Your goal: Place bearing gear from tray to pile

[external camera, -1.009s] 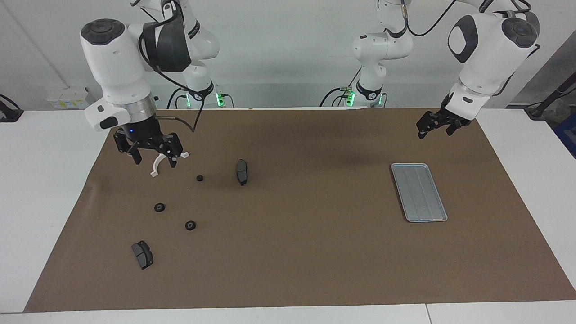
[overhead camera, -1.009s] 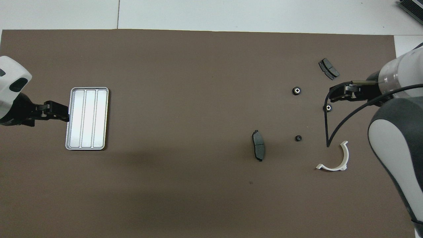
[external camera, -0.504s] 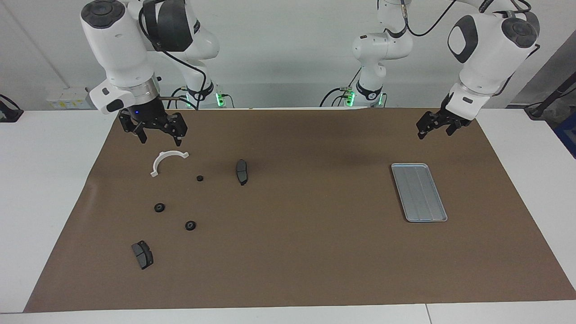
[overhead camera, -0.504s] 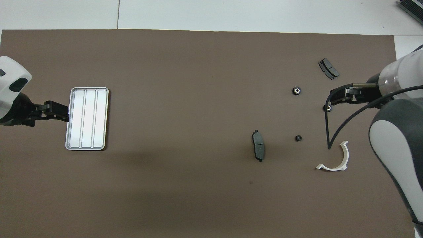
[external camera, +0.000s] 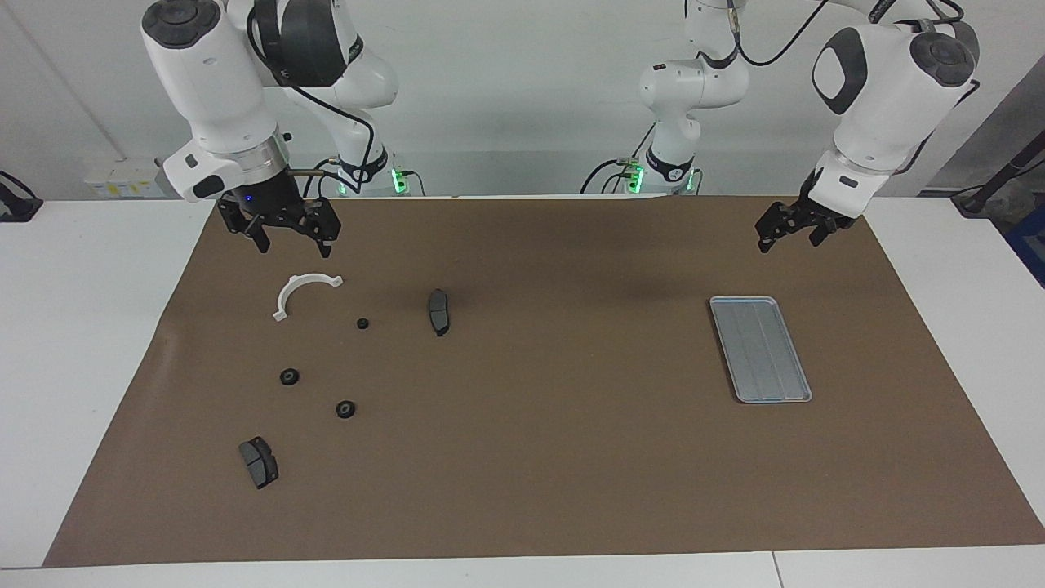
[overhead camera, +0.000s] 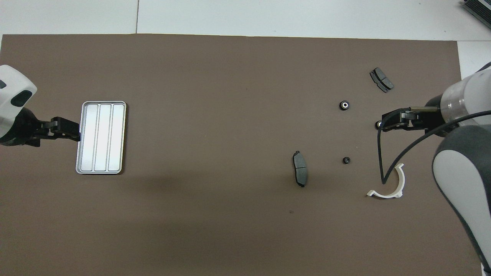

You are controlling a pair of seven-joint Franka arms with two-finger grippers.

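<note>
Tray (external camera: pixel 760 349) lying empty; three bearing gears (external camera: pixel 289 376) resting near bracket (external camera: pixel 304 290). Right gripper (external camera: pixel 287 233) hanging wide, empty, above gears; left gripper (external camera: pixel 789 229) waiting wide near tray. Judgement: everything remaining to transfer.

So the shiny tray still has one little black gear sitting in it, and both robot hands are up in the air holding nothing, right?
Not quite: the tray has nothing in it, as the overhead view shows. The rest is right: the left gripper and right gripper are up in the air holding nothing.
</note>
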